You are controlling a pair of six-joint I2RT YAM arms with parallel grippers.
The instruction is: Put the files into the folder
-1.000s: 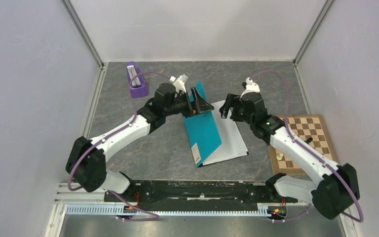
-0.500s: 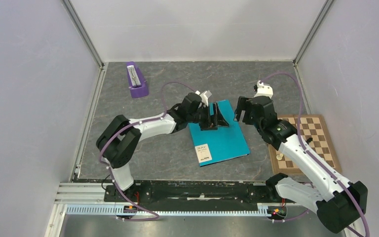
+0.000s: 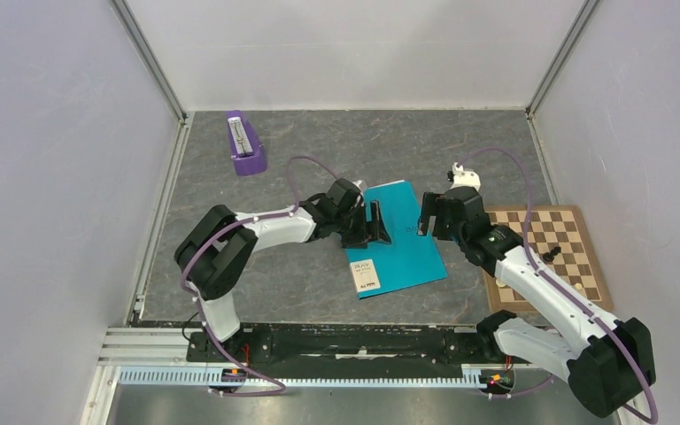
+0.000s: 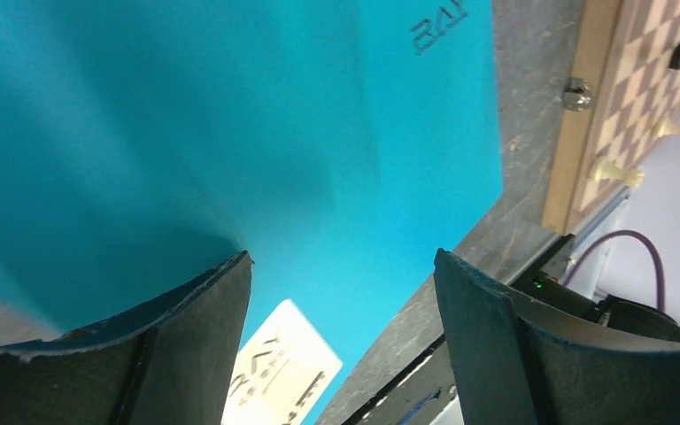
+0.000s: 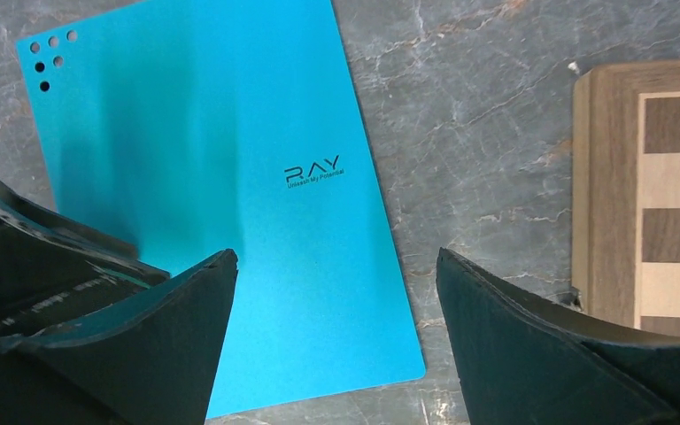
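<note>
Teal folder (image 3: 405, 250) lies shut & flat on the desk (image 3: 301, 285). We see the L hand (image 3: 376, 223) spread wide over its left part and the R hand (image 3: 432, 220) spread over its right edge, neither pinching anything.

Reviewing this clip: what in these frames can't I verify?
Files: only a white paper edge visible at the folder's top; the closed folder would cover the rest.
Left gripper: touching the folder or hovering above it, no view settles.
Label text: too small from above, partly cut off in the left wrist view.
</note>
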